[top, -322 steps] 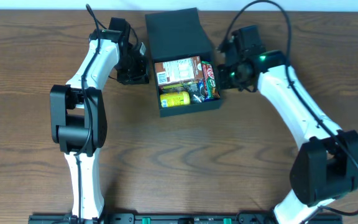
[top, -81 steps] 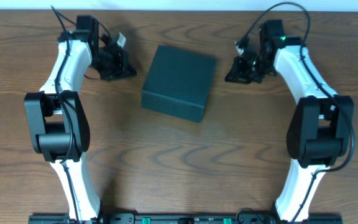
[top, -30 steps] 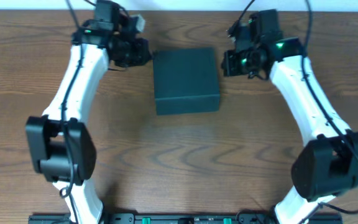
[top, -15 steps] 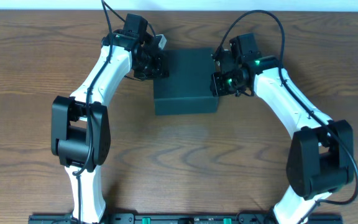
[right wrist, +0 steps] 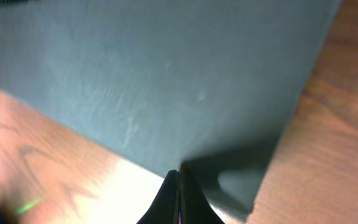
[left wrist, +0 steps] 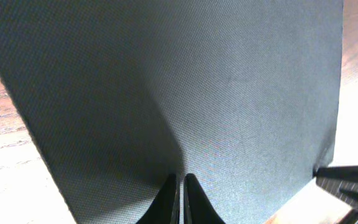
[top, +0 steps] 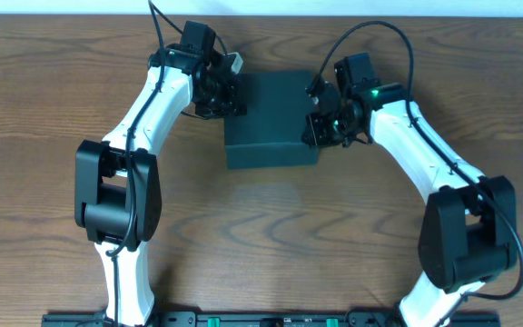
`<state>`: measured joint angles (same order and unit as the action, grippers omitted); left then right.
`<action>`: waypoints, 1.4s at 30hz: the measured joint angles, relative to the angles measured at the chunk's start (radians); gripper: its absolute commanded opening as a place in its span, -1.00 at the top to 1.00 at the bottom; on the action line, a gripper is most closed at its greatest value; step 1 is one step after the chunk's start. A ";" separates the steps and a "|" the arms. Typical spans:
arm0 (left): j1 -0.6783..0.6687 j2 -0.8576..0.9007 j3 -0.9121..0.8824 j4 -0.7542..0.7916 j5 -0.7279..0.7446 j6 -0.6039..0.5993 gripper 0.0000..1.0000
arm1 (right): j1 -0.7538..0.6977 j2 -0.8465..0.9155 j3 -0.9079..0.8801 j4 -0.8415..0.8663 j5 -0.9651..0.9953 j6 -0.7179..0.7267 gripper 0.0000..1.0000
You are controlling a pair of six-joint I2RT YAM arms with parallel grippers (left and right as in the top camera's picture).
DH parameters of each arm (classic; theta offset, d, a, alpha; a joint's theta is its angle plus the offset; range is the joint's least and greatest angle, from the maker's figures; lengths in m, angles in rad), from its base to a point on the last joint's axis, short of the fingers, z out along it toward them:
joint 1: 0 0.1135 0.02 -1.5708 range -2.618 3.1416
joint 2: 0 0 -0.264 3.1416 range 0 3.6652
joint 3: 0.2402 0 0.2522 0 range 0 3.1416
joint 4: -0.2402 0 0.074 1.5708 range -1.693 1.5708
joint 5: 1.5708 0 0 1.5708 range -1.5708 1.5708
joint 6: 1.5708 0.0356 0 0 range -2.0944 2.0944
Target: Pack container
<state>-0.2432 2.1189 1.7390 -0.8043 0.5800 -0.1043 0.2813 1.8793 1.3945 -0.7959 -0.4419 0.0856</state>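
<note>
The container (top: 272, 113) is a matte black square box with its lid shut, at the table's middle back. My left gripper (top: 232, 95) is shut and empty, its tips over the box's left edge; in the left wrist view the lid (left wrist: 185, 87) fills the frame above the closed left gripper (left wrist: 181, 183). My right gripper (top: 316, 123) is shut and empty at the box's right edge; in the right wrist view the closed right gripper (right wrist: 179, 177) sits at the edge of the box (right wrist: 166, 68). The contents are hidden.
The wooden table (top: 261, 236) surrounds the box. Both arms reach in from the front, left arm (top: 130, 136) and right arm (top: 434, 163). Cables loop above each wrist. The table's back edge lies just behind the box.
The open box with snacks inside now has its lid shut. Both grippers came in from the sides to the box edges. In the last half second the right gripper moved slightly along the right edge.
</note>
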 measured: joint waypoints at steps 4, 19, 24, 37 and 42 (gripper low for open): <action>0.000 0.000 0.000 0.000 0.000 0.000 0.89 | 0.027 -0.007 -0.013 -0.014 0.003 -0.002 0.97; 0.000 0.000 0.000 -0.003 0.001 0.003 0.89 | 0.247 -0.009 -0.179 0.263 0.314 0.154 0.96; 0.000 0.000 0.000 -0.025 0.008 0.008 0.89 | 0.281 -0.009 -0.285 0.470 0.448 0.264 0.97; 0.000 0.000 0.000 -0.055 0.019 0.031 0.89 | 0.283 -0.104 -0.330 0.470 0.481 0.307 0.97; 0.000 0.000 0.000 -0.055 0.019 0.029 0.89 | 0.242 -0.377 -0.326 0.472 0.491 0.284 0.97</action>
<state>-0.2432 2.1189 1.7390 -0.8593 0.5991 -0.0750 0.5232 1.5028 1.0687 -0.3244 0.0486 0.3695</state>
